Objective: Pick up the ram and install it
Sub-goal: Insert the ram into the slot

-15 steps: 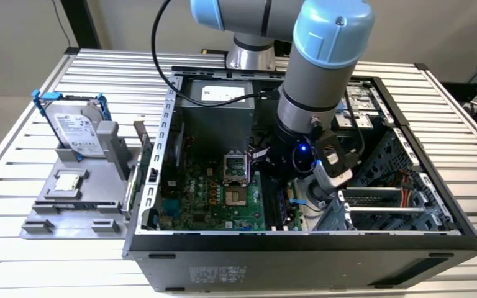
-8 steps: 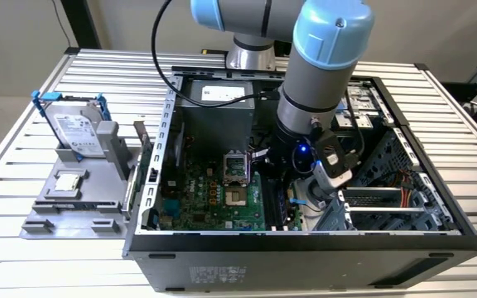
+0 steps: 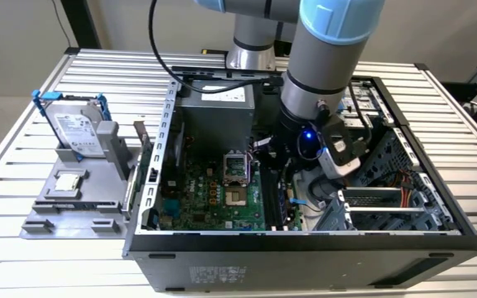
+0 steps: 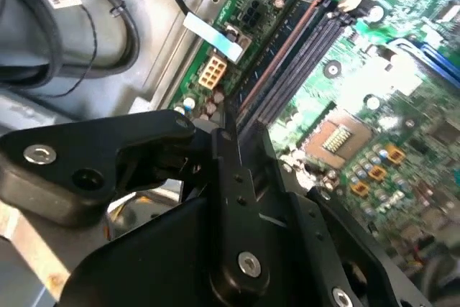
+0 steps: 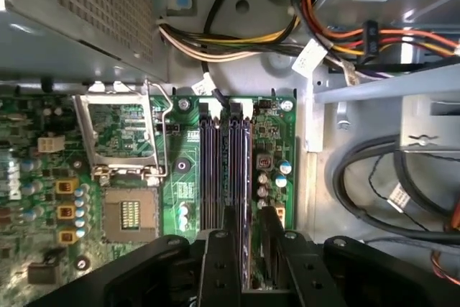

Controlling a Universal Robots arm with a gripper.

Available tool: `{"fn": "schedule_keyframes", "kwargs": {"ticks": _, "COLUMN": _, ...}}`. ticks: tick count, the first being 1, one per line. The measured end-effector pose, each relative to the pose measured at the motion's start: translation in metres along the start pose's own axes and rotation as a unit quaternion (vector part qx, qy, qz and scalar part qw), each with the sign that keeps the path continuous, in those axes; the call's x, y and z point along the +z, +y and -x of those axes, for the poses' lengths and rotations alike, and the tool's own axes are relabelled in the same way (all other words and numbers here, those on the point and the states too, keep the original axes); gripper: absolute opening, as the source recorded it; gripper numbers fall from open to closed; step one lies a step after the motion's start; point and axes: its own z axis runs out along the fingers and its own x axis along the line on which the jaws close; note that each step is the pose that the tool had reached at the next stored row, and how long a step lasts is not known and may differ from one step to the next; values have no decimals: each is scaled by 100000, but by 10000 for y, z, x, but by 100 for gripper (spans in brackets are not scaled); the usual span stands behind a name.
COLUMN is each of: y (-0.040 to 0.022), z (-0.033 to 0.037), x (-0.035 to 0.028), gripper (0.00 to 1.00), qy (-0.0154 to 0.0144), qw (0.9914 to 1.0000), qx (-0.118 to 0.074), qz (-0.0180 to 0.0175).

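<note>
The ram [image 4: 284, 48] shows as a thin, long, brownish edge lying along the outermost of the black memory slots [image 5: 208, 170] on the green motherboard [image 3: 205, 198]. My gripper [image 4: 228, 124] reaches down inside the open computer case, and its black fingers [image 5: 221, 249] straddle the near part of that stick; it is open around the ram. In the first wrist view the gripper [image 5: 249, 239] sits over the slot next to the board's edge. The stick's near half is hidden behind the gripper body. In the exterior view my arm [image 3: 322, 93] covers the far end of the slots.
An open processor socket [image 5: 122, 141] lies beside the slots. Bundled cables [image 5: 237, 37] and the power supply [image 3: 218, 108] sit beyond them. Outside the case, at the exterior view's left, a grey fixture [image 3: 48, 220] holds a hard drive [image 3: 77, 127] and a small silver chip [image 3: 67, 181].
</note>
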Motion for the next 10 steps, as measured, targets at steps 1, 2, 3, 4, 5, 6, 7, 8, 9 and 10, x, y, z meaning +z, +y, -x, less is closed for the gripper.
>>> {"fn": "schedule_keyframes", "kwargs": {"ticks": 1, "y": -1, "z": 0, "x": -15, "gripper": 100, "qy": 15, "qw": 100000, "qx": 1, "qz": -33}}
{"fn": "schedule_keyframes", "kwargs": {"ticks": 2, "y": 0, "z": 0, "x": -14, "gripper": 100, "qy": 9, "qw": 100000, "qx": -1, "qz": -1}}
{"fn": "schedule_keyframes", "kwargs": {"ticks": 3, "y": 0, "z": 0, "x": -14, "gripper": 100, "qy": 10, "qw": 100000, "qx": 1, "qz": -6}}
{"fn": "schedule_keyframes", "kwargs": {"ticks": 4, "y": 0, "z": 0, "x": -14, "gripper": 100, "qy": 7, "qw": 100000, "qx": 1, "qz": -7}}
{"fn": "schedule_keyframes", "kwargs": {"ticks": 5, "y": 0, "z": 0, "x": -14, "gripper": 0, "qy": 11, "qw": 100000, "qx": 0, "qz": -17}}
{"fn": "schedule_keyframes", "kwargs": {"ticks": 6, "y": 0, "z": 0, "x": -14, "gripper": 0, "qy": 9, "qw": 100000, "qx": -1, "qz": -22}}
{"fn": "schedule_keyframes", "kwargs": {"ticks": 7, "y": 0, "z": 0, "x": -15, "gripper": 0, "qy": 12, "qw": 100000, "qx": 0, "qz": -29}}
{"fn": "schedule_keyframes", "kwargs": {"ticks": 8, "y": 0, "z": 0, "x": -15, "gripper": 0, "qy": 9, "qw": 100000, "qx": 0, "qz": -37}}
{"fn": "schedule_keyframes", "kwargs": {"ticks": 9, "y": 0, "z": 0, "x": -15, "gripper": 0, "qy": 9, "qw": 100000, "qx": -1, "qz": -36}}
{"fn": "schedule_keyframes", "kwargs": {"ticks": 10, "y": 0, "z": 0, "x": -15, "gripper": 0, "qy": 11, "qw": 100000, "qx": -2, "qz": -43}}
